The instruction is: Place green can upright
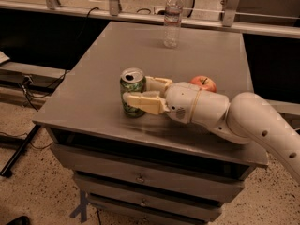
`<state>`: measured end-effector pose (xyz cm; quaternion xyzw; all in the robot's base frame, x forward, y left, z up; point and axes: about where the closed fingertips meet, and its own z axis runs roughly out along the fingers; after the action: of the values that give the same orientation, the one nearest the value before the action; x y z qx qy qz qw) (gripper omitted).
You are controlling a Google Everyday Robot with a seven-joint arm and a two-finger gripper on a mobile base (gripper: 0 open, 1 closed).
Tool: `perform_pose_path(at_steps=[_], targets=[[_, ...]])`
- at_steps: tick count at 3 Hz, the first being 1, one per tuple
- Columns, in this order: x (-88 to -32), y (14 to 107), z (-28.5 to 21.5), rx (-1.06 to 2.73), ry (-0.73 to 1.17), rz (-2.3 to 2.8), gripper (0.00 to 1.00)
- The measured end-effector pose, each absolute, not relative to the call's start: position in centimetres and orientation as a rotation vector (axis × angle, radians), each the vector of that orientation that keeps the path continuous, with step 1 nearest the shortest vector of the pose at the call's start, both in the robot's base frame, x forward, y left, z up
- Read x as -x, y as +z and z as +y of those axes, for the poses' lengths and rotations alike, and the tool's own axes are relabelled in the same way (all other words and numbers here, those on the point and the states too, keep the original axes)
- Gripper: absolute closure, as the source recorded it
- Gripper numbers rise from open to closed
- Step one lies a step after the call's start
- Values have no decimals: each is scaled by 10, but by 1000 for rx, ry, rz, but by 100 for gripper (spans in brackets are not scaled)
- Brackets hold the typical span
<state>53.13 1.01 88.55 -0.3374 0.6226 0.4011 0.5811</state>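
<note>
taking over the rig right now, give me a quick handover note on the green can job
The gripper is low over the table, opening around the green can.
The green can stands upright near the table's middle, silver top up.
Done: can appears upright and set down.
Left: back off without tipping it. The red apple sits just behind the wrist; the water bottle is at the far edge.

Green can (131, 84) upright nr table (93, 69) front, gripper (136, 89) opening round it.
</note>
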Motion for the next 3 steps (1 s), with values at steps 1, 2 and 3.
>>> perform_pose_path(at_steps=[1,2,3], targets=[[-524,892,5,806,928,1449,0],[-520,912,-14,838,901,1453,0],[-518,938,-61,844,868,1463,0]])
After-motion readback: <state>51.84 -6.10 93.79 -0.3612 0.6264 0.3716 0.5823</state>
